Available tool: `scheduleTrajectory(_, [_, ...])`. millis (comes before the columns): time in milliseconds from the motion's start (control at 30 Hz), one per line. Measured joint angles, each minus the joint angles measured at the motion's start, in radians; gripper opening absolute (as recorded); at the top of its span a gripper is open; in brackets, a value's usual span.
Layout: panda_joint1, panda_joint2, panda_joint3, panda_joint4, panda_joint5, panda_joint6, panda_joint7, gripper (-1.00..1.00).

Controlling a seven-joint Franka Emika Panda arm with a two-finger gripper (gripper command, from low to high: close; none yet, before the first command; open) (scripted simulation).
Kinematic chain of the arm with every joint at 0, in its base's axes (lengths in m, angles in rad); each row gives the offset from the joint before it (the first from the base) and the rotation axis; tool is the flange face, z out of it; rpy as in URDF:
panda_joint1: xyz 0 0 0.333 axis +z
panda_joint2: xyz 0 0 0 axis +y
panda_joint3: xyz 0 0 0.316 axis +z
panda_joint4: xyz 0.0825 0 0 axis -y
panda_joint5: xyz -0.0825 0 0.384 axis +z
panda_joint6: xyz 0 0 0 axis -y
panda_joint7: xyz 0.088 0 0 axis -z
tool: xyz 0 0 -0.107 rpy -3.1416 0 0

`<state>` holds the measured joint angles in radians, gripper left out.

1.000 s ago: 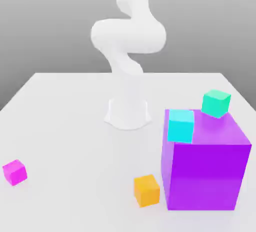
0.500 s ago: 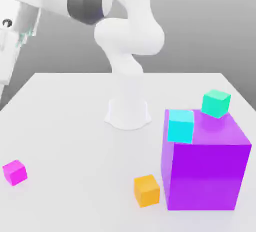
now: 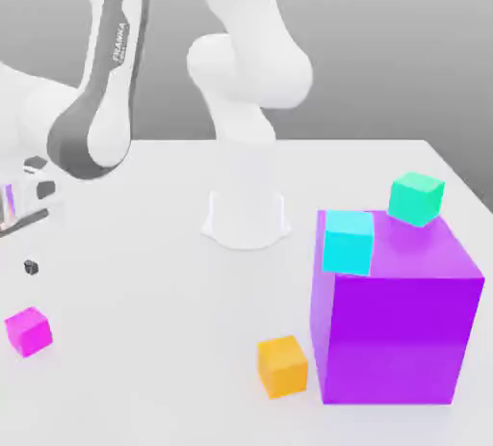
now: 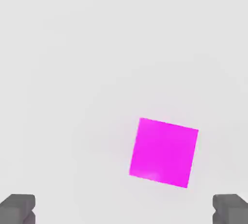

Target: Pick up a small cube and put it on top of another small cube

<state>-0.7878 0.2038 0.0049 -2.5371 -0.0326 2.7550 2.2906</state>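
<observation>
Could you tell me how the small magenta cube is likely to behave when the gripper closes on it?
The small magenta cube looks rigid with flat faces, so it probably won't roll. Sitting skewed between the open fingertips, it may twist on closing.

Bare table point(image 3: 144, 319) surrounds the small cube point(image 3: 28, 330) on every side; the orange cube point(image 3: 283, 366) and purple block point(image 3: 395, 328) stand well apart.

Desk point(image 3: 144, 338): plain white, matte, evenly lit, soft faint shadows. Far edge straight, corners receding toward backdrop. Backdrop point(image 3: 404, 39): seamless grey, lighter toward top, darker near desk edge. Light diffuse.
</observation>
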Motion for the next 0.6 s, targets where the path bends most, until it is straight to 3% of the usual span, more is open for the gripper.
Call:
scheduleTrajectory(167, [-0.014,0.168,0.003,0.026,0.029,0.131,0.012,0.0])
scheduleTrajectory(200, [-0.012,0.197,0.001,0.031,0.027,0.153,0.013,-1.0])
scheduleTrajectory(433, [-0.013,0.2,0.001,0.032,0.027,0.158,0.013,-1.0])
scheduleTrajectory(600, [-0.015,0.043,0.004,0.0,0.029,0.033,0.012,-1.0])
